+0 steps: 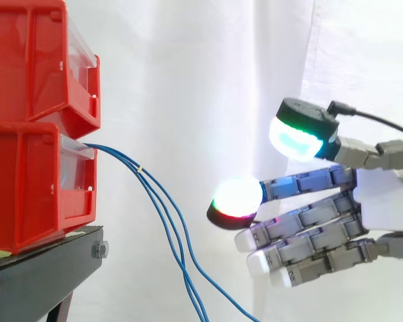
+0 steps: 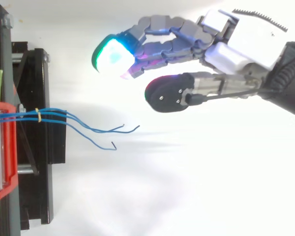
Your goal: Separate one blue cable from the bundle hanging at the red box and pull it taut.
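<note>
Two red boxes are stacked at the left on a black counter (image 1: 43,268), the upper box (image 1: 27,60) sitting on the lower box (image 1: 27,188), with a white curtain (image 1: 188,80) behind. The blue cables (image 1: 162,215) come out of the front of the lower box as a small bundle and droop down and to the right. A thin yellow tie (image 2: 38,115) pinches them together close to the box. From above, three strands fan out past the tie, and their loose ends lie apart from one another.

The hand (image 1: 383,201) reaches in from the right with its fingers stretched out, relaxed and holding nothing. One fingertip pad (image 1: 297,137) glows white and green up high, and another (image 1: 236,198) glows white with green and red lower down, nearer the cables. The hand is near the cables but clear of them, touching no strand, and the whole bundle hangs slack.
</note>
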